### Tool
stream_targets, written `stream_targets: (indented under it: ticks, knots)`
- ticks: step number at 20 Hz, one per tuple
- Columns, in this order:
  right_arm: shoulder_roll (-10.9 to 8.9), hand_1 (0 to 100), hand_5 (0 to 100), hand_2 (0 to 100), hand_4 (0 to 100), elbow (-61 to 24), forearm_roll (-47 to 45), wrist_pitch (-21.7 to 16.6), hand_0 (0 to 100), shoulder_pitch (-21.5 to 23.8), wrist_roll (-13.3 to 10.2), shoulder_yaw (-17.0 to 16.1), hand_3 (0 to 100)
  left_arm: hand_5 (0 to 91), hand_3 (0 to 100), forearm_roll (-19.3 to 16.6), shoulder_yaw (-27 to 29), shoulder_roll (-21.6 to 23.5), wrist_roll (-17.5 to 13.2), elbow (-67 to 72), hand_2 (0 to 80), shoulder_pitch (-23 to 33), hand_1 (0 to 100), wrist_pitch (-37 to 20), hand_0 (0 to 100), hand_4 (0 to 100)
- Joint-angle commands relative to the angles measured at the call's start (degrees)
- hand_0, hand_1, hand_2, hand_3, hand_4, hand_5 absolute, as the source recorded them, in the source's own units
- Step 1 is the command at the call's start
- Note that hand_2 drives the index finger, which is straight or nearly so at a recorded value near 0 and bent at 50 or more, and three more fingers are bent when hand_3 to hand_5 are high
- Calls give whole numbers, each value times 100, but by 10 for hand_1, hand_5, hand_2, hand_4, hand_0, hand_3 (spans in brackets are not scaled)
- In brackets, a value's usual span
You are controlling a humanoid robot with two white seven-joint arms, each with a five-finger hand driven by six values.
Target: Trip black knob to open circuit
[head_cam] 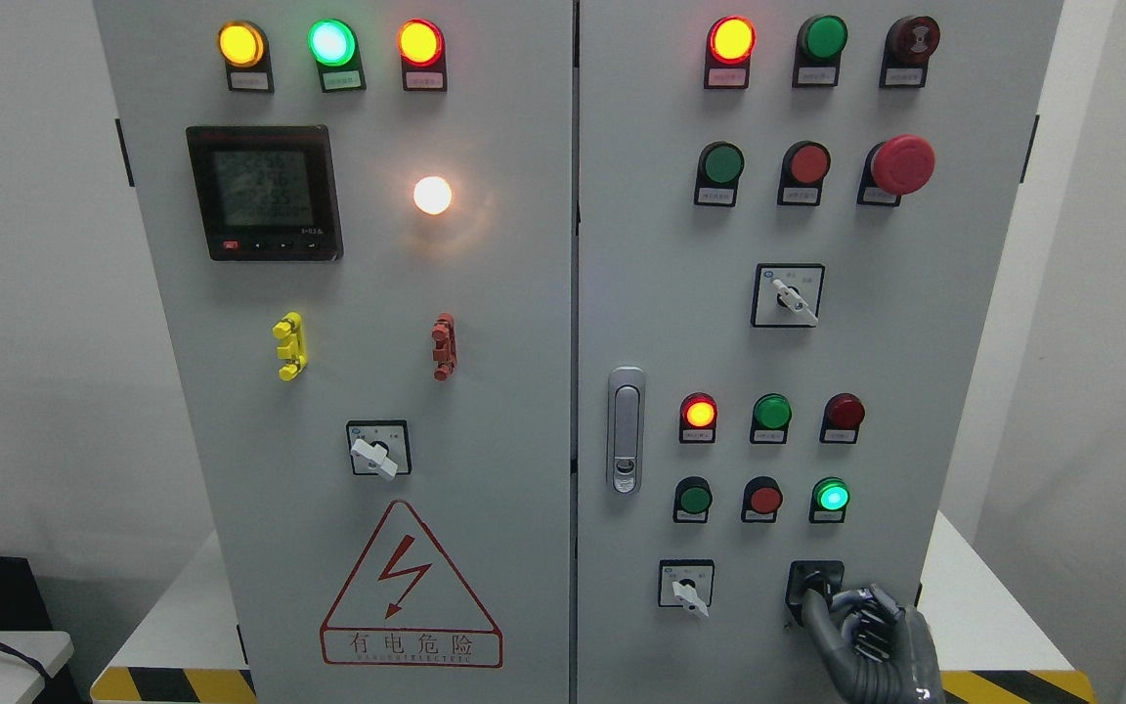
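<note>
The right hand (861,626) curls its fingers (822,611) around the black knob (814,584), below the lit green lamp (830,496); likely stiff, best pinched across its sides.

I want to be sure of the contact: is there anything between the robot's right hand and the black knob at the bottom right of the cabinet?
Nothing visible is in the way. The right hand already has its fingers at the black knob, low on the right door. The nearest neighbour, the lit green lamp, sits apart above.
</note>
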Motion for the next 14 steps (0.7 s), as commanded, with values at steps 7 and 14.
stream_targets:
  ticks: [7,14]
  knots:
    - [130,792,981,614,970,67,-32,11,505,-2,-2,194,946,0,0,-184,0,2,3,0,0,-44,389,3,120,0]
    - [112,795,981,615,969,58,64,2,503,-2,130,176,946,0,0,-185,0,2,3,0,0,-44,389,3,120,0]
